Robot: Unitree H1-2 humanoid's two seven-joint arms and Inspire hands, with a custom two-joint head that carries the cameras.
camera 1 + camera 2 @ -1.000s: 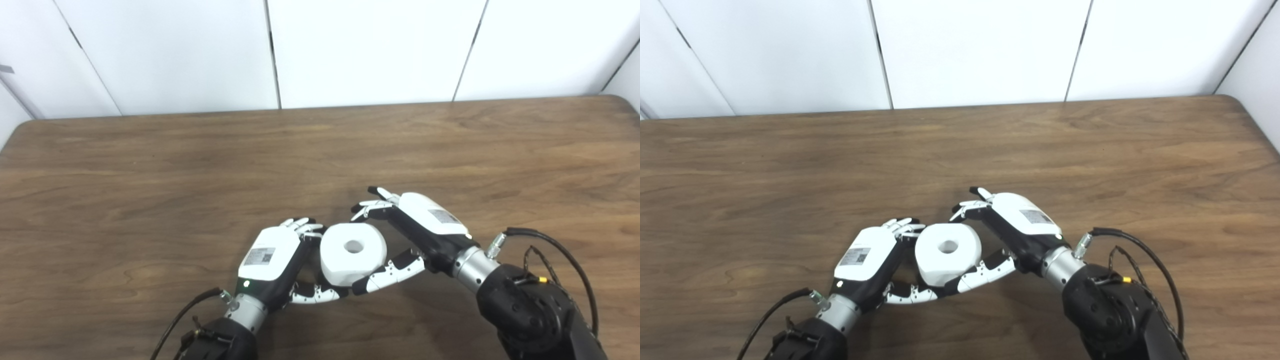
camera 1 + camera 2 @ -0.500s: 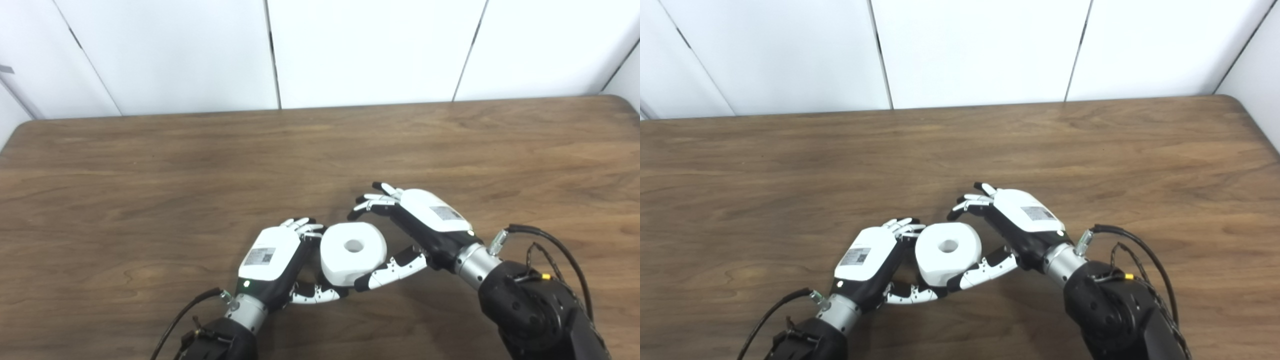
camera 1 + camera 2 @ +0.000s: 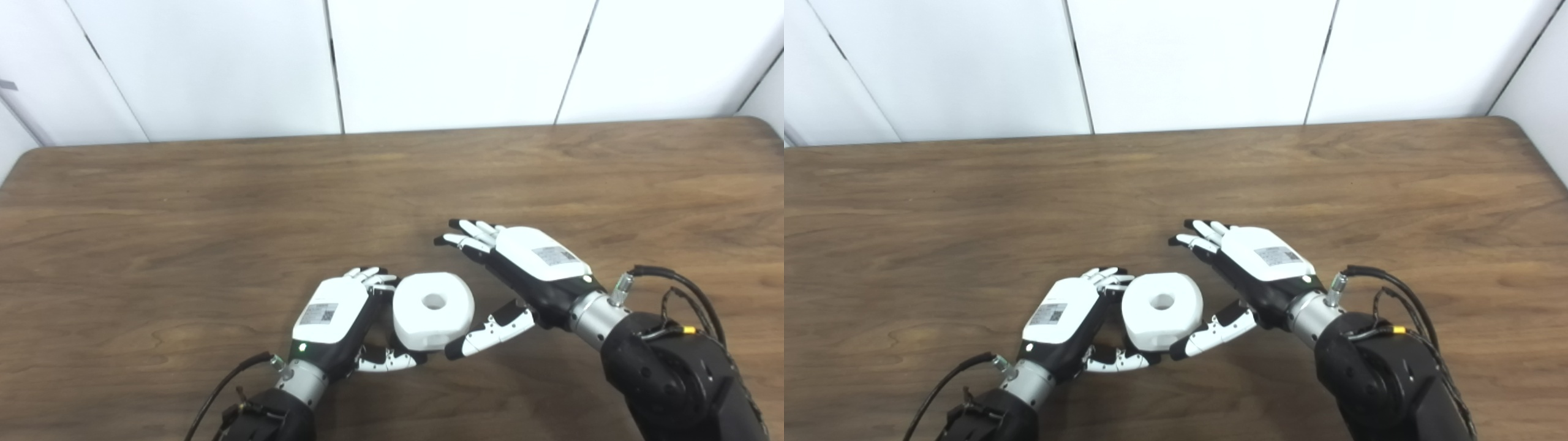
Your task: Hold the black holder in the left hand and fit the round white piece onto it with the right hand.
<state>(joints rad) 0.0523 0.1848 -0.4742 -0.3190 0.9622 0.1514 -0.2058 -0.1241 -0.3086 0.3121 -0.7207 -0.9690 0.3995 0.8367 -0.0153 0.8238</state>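
One risk: right hand (image 3: 527, 269) fingers spread clear of white piece (image 3: 433, 310), so left hand's (image 3: 334, 318) curled-fingers hold alone may let it tip.

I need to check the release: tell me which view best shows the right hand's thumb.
The left eye view: the thumb of the right robot hand shows a sliver of table before the round white piece. In the right eye view the tip sits closer against the piece.

Plain white round piece (image 3: 433, 309), white-and-black hands, brown wood-grain table (image 3: 184, 214), white wall panels (image 3: 453, 61).
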